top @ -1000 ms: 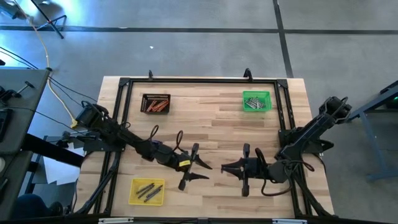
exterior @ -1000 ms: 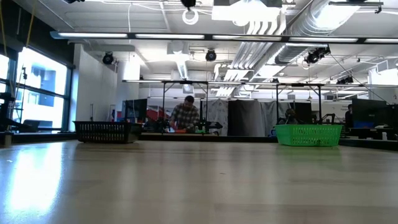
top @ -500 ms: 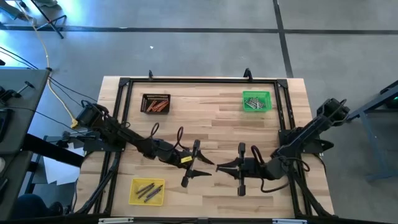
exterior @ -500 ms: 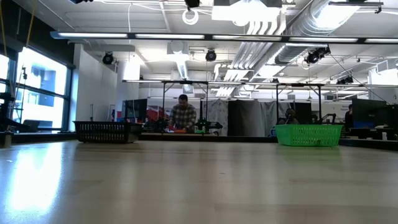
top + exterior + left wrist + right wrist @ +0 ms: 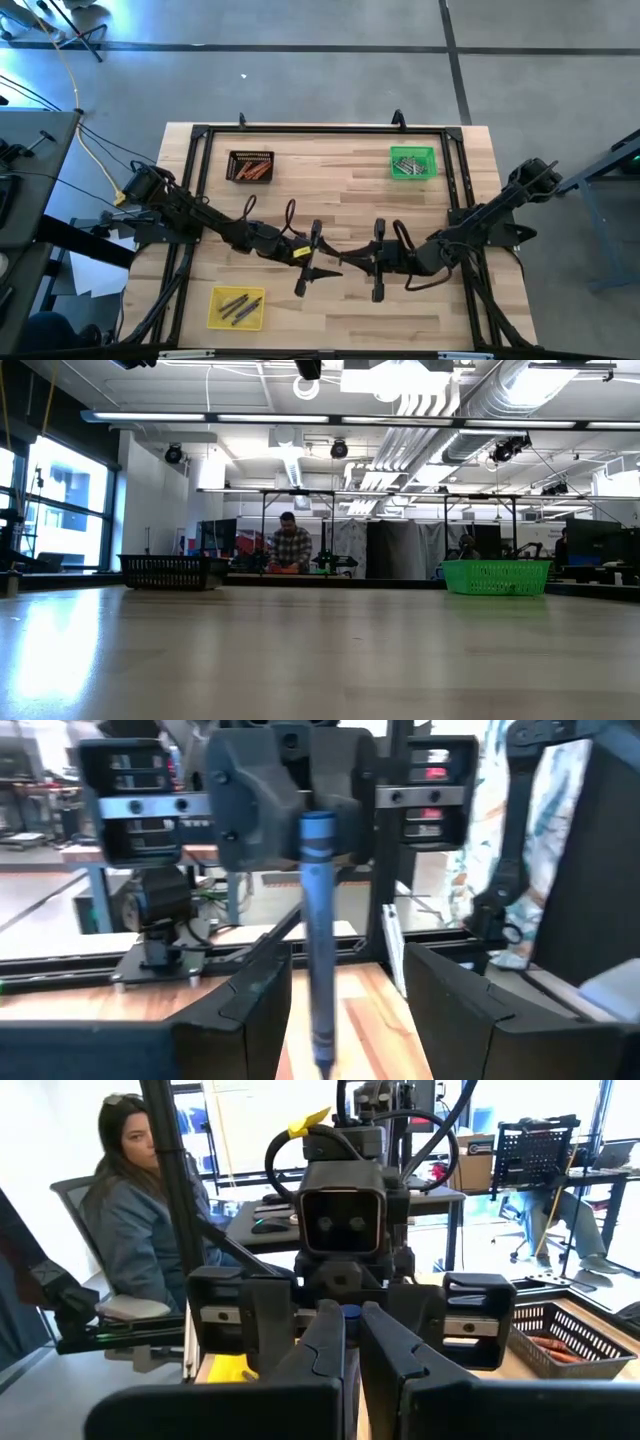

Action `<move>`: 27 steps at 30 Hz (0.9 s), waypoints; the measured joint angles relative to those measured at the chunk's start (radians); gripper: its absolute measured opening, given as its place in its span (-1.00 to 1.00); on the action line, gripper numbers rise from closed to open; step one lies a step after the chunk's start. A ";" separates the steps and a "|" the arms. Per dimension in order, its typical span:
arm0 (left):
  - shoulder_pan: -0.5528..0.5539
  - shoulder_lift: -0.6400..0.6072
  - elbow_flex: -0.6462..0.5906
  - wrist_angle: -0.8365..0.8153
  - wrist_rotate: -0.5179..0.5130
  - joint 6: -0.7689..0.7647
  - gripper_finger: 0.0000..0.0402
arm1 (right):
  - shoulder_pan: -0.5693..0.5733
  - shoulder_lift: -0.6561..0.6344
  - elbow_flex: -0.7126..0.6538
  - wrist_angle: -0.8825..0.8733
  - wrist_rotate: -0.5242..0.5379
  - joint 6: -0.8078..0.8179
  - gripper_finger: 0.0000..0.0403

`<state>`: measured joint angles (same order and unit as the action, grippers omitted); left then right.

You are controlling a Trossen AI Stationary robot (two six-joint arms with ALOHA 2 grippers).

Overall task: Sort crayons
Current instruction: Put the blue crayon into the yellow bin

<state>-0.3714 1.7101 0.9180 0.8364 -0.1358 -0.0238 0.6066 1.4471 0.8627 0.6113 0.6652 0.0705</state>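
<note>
My right gripper is shut on a blue crayon, which stands upright in the air over the table's middle. My left gripper faces it tip to tip and is open, with one finger on each side of the crayon's lower half, apart from it. In the right wrist view only a blue speck of the crayon shows between my right fingers. Neither gripper shows in the low view. My right gripper pinches the blue crayon near its upper end between its two fingertips. The fingers lie level, come from the table's right side and cross the crayon. The crayon is upright and lifted clear, its lower end hanging free above the wood.
A black tray of orange-red crayons stands at the far left and a green tray of grey ones at the far right. A yellow tray of greyish sticks sits at the near left. A person sits beyond the table.
My right gripper has carried the blue crayon toward the table's left, up to my left gripper, and stayed shut. The crayon now stands between the left gripper's open fingers.
</note>
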 joint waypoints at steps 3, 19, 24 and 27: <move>0.000 0.000 0.000 0.000 -0.036 0.002 -0.15 | -0.001 0.000 0.000 0.000 -0.002 0.000 -1.00; 0.000 0.000 0.000 -0.002 -0.043 -0.001 -0.98 | 0.002 0.000 0.000 -0.001 -0.028 0.017 -0.95; 0.000 0.000 0.000 -0.002 -0.044 -0.016 -0.98 | 0.002 0.000 0.000 -0.003 -0.027 0.035 -0.77; -0.002 0.000 0.000 -0.002 -0.044 -0.017 -0.99 | 0.002 0.000 0.000 -0.005 -0.027 0.035 -0.64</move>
<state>-0.3733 1.7100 0.9180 0.8345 -0.1794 -0.0404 0.6090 1.4471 0.8627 0.6067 0.6384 0.1051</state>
